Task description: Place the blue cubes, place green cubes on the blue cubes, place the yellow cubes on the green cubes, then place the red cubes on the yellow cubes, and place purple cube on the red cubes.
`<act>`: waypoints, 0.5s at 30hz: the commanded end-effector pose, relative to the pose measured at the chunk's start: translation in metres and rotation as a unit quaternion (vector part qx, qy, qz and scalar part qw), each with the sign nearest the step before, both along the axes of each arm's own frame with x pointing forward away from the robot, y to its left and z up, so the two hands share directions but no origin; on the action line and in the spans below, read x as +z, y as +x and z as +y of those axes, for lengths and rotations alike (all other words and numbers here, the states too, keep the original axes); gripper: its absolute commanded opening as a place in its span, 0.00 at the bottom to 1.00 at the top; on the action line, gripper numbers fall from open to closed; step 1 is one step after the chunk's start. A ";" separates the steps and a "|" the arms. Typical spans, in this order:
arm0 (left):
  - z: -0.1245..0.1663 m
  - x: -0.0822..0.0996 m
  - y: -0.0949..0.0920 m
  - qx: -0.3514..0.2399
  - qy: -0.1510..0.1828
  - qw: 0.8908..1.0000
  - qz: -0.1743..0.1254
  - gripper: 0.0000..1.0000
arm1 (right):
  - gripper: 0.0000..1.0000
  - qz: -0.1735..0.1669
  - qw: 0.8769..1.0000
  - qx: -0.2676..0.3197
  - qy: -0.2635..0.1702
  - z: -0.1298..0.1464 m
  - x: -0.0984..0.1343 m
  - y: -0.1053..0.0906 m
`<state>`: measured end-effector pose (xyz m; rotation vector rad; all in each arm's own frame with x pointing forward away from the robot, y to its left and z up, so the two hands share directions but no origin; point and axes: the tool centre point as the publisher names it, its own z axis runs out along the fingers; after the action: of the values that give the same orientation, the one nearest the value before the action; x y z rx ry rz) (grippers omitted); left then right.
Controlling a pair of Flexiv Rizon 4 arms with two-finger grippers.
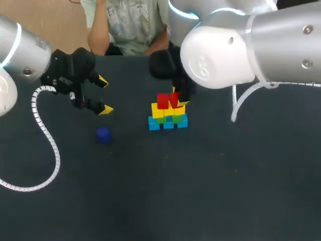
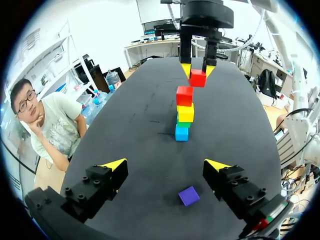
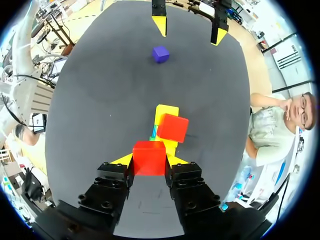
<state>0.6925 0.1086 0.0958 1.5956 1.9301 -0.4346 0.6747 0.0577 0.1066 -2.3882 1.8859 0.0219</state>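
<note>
Big and close under the head camera, the silver-grey shell of the right arm (image 1: 251, 45) fills the upper right. It is cut off by the edge and covers most of its own black wrist.

Over to the far left: the left arm (image 1: 15, 50) is also cropped, and a coiled white cable (image 1: 47, 135) loops down from it across the dark matte table (image 1: 210, 191). Next along is the left gripper (image 1: 104, 95), yellow-tipped fingers spread wide and gripping nothing. Its own wrist view shows the small purple cube (image 2: 189, 195) lying flat on the table between those spread fingers, touched by neither. From overhead the purple cube (image 1: 103, 134) looks almost blue and sits just beside the gripper, well apart from the stack.

Centre now, the stack. A row of bright blue cubes (image 1: 168, 123) sits on the table, and the green cubes (image 1: 176, 118) above them show only as a thin strip. The yellow cubes (image 1: 158, 111) top that layer. The first red cube (image 1: 162, 101) rests on the yellow at the left end. From the left wrist the row is seen end-on and reads as a single column.

Right of that, the right gripper (image 3: 149, 159) is clamped on the second red cube (image 3: 149, 157), a finger on either side, higher than the first red one. It does not yet touch the yellow layer. In the right wrist view the held cube hides part of the stack, with blue and green only slivers.
</note>
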 end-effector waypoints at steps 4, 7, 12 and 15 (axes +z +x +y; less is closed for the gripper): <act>0.001 -0.001 0.001 -0.001 -0.001 1.000 -0.001 1.00 | 0.00 0.003 1.000 -0.005 -0.005 -0.002 -0.001 0.005; 0.001 -0.001 0.001 -0.001 -0.001 1.000 -0.001 1.00 | 0.00 0.004 1.000 -0.005 -0.008 -0.001 -0.003 0.006; 0.001 -0.001 0.001 -0.001 -0.001 1.000 -0.001 1.00 | 0.00 0.007 1.000 -0.004 -0.010 0.001 -0.008 0.008; 0.001 -0.001 0.001 -0.001 -0.001 1.000 -0.001 1.00 | 0.00 0.007 1.000 -0.004 -0.011 0.002 -0.009 0.008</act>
<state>0.6925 0.1086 0.0958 1.5956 1.9301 -0.4346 0.6797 0.0578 0.0985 -2.3958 1.9085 0.0136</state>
